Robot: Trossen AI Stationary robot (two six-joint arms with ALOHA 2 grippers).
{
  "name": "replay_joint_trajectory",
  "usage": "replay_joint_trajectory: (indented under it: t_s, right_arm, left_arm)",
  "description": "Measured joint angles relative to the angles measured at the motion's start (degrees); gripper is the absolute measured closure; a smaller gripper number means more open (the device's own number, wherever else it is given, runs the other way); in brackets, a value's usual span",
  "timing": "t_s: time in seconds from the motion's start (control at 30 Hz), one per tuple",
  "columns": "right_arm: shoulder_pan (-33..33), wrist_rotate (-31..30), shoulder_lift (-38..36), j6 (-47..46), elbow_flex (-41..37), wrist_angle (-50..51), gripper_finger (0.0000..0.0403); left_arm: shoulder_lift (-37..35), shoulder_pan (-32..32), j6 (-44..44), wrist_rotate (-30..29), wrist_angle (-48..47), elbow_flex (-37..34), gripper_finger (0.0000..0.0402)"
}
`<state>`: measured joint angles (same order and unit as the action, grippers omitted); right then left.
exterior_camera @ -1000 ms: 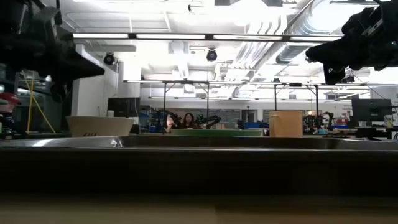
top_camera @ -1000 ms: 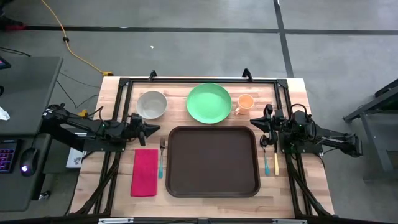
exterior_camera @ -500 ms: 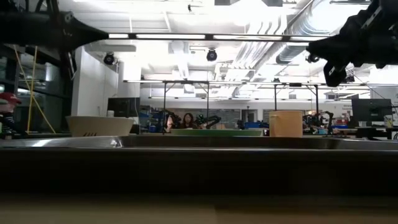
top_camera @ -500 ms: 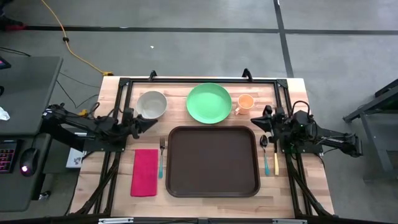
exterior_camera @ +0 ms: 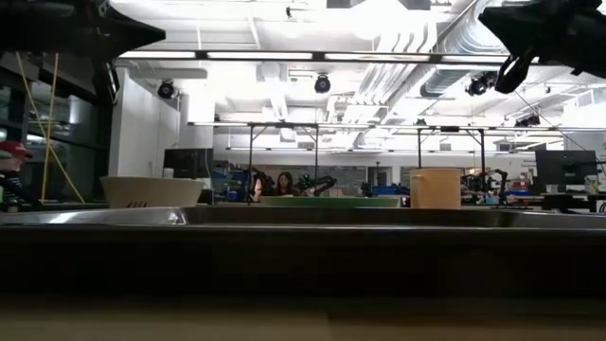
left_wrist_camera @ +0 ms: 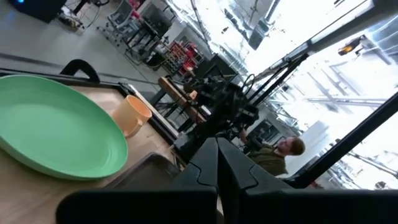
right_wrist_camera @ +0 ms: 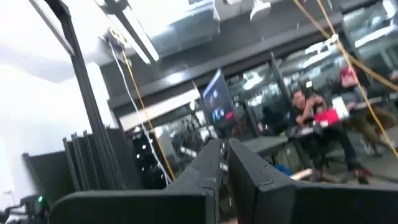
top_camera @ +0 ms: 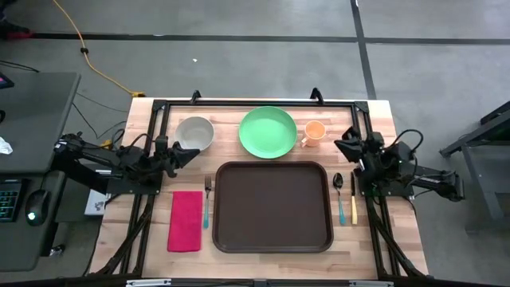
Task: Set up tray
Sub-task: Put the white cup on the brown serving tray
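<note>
Right now both arms hang off the bare tray [top_camera: 272, 206], left gripper [top_camera: 191, 153] and right gripper [top_camera: 341, 146] pinched empty; each should open wide before reaching.

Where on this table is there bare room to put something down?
The tray is bare inside its rim. Bare wood lies right of the knife. The far edge is crowded: bowl, green plate, cup. Napkin and fork fill the tray's left.

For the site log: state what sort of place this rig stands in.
Probably a robotics lab or open workshop. The wooden table stands on a bare concrete floor; the low view shows exposed ceiling ducts and strip lights, with workbenches and a seated person behind.
</note>
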<state>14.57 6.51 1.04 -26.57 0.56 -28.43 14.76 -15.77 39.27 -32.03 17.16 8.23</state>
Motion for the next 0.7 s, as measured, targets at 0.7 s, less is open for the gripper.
replay_joint_trajectory:
  t_s: [0.7]
  right_arm:
    - [0.02, -4.52, 6.60, 15.64, 12.79, 15.74, 0.0392]
  left_arm:
    - [-0.01, 0.00, 0.00, 2.58, -12.75, 0.04, 0.0371]
